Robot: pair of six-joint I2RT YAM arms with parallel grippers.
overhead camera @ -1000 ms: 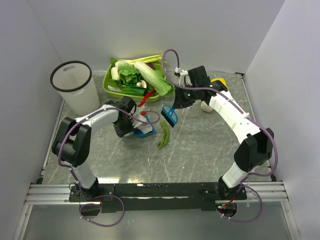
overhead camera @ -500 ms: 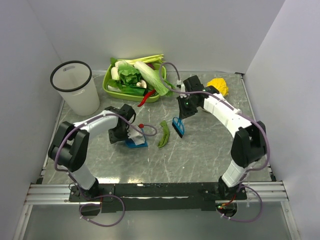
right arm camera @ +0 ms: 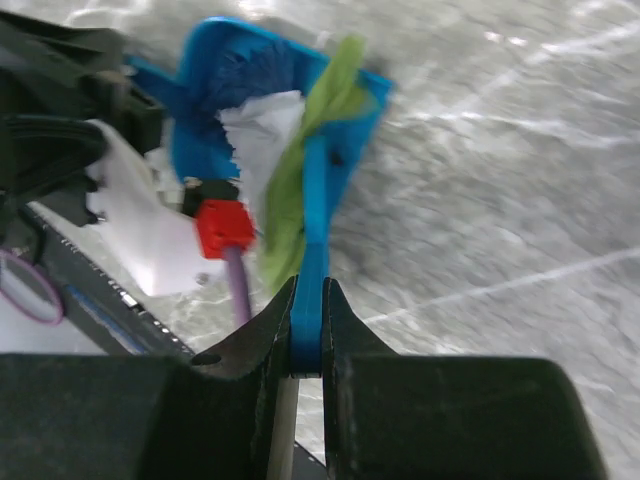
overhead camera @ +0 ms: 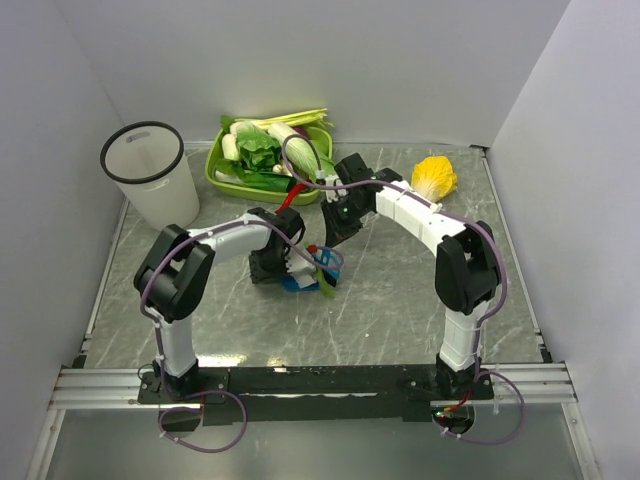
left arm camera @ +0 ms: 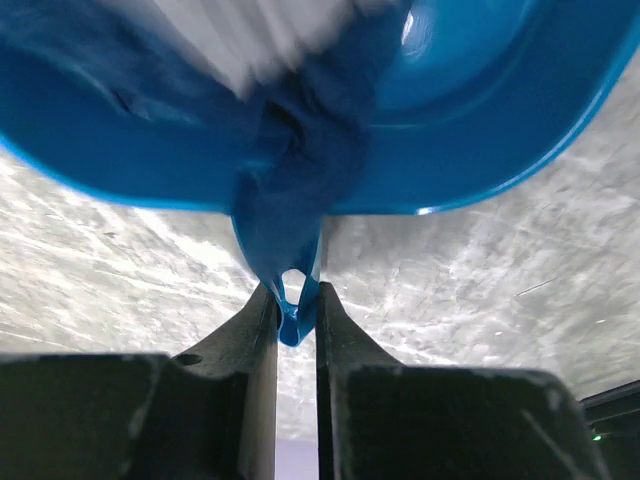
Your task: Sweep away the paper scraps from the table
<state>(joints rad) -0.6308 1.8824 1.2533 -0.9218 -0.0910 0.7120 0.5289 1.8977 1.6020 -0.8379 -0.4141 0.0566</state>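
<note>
My left gripper (left arm camera: 297, 295) is shut on the thin handle of a blue dustpan (left arm camera: 470, 120), which rests on the table (overhead camera: 400, 300) at centre left. White paper (left arm camera: 250, 40) and a dark blue scrap (left arm camera: 300, 150) lie in the pan. My right gripper (right arm camera: 309, 290) is shut on the handle of a blue brush (right arm camera: 315, 220). Its head is pressed against the pan's mouth (overhead camera: 322, 265). A green scrap (right arm camera: 305, 170) and a white scrap (right arm camera: 262, 135) are bunched between brush and pan. From above, both grippers meet over the pan (overhead camera: 300, 281).
A white bin (overhead camera: 152, 180) stands at the back left. A lime-green tray (overhead camera: 222, 170) of leafy vegetables sits at the back centre, with a red chili (overhead camera: 290, 196) beside it. A yellow lump (overhead camera: 434, 177) lies at the back right. White walls surround the table.
The right arm has swept the brush left and nearer, pushing the green scrap against the dustpan. The left gripper has shifted the dustpan slightly right to meet it.
</note>
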